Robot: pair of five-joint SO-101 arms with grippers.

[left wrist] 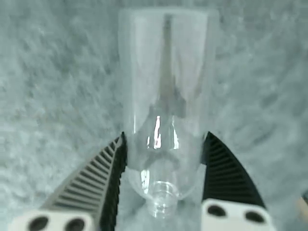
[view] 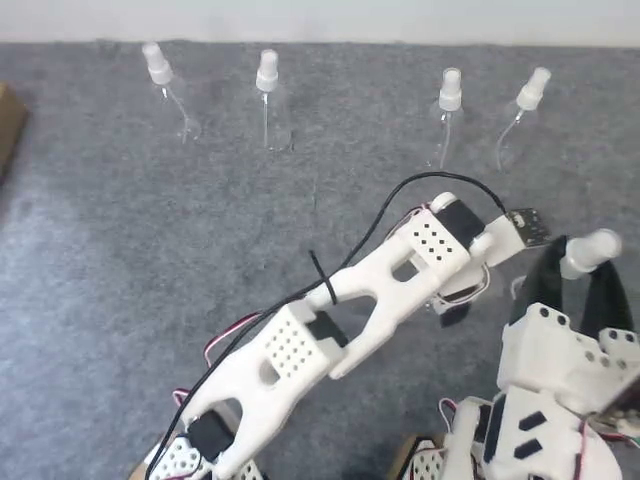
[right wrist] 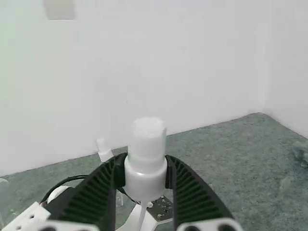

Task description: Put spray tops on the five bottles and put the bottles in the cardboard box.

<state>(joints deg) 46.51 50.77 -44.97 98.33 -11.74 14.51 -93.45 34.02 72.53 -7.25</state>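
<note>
Bottle (left wrist: pixel 166 86): clear, uncapped, clamped in left gripper (left wrist: pixel 164 140)
Spray top (right wrist: pixel 148 139): white, pinched by right gripper (right wrist: pixel 145 166)
Far row: four capped bottles (view: pixel 267 100) standing on carpet (view: pixel 150 250)

Grey carpeted table (view: pixel 150 260), four spray-topped bottles (view: pixel 270 100) upright along far edge, cardboard box (view: pixel 8 120) at side

The bench (view: pixel 150 250) is covered in grey, rough, matt carpet-like cloth. The bottle (left wrist: pixel 163 96) in the left gripper (left wrist: pixel 164 139) is clear, smooth, glossy plastic. The spray top (right wrist: pixel 148 132) in the right gripper (right wrist: pixel 146 162) is white matt plastic. Both grippers have black ribbed fingers (right wrist: pixel 91 197) on smooth white plastic bodies. The cardboard box (view: pixel 8 125) at the bench's left edge is brown and matt.
</note>
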